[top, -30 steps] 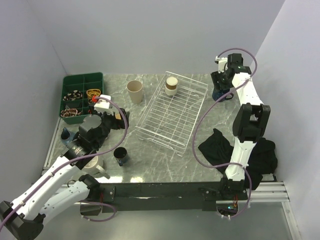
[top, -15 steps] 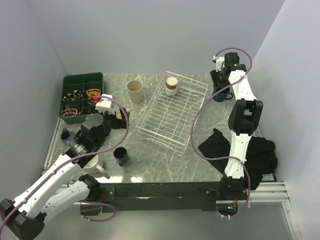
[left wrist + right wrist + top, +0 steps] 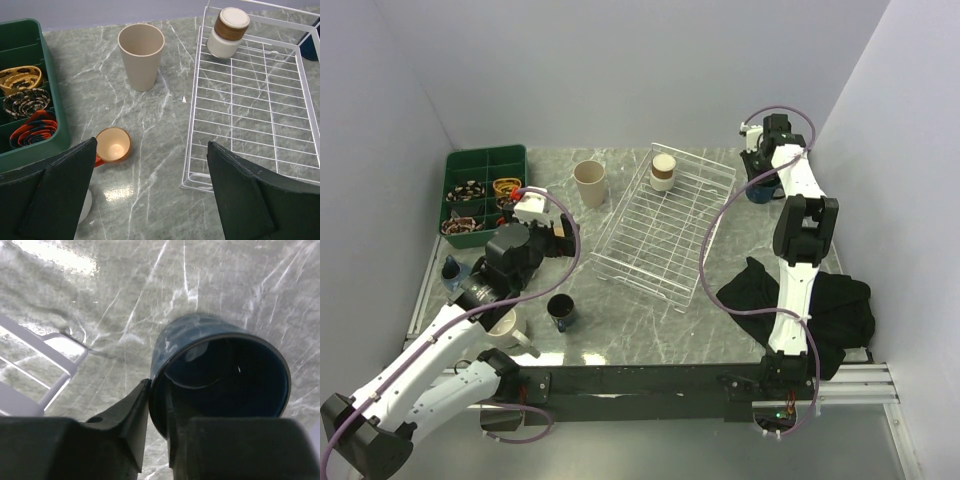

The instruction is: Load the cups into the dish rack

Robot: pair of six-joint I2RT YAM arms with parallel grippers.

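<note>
So, the right hand [image 3: 157, 407] is clamped on the wall of the blue mug [image 3: 220, 370], one finger inside and one outside, at 2 o'clock from the rack [image 3: 665, 230]. The left hand [image 3: 151, 150] hangs wide open over the table [image 3: 165, 125], holding nothing. A brown-and-cream cup [image 3: 227, 30] sits in the rack's 12 o'clock corner. The beige tumbler [image 3: 141, 55] stands at 10 o'clock from the rack, with the small orange cup [image 3: 113, 145] at 7 o'clock from the tumbler.

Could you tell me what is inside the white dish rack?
One brown-and-cream cup sits in the far corner of the dish rack; the rest of the visible grid is bare. In the wrist view, the left gripper's finger covers its near right corner.
</note>
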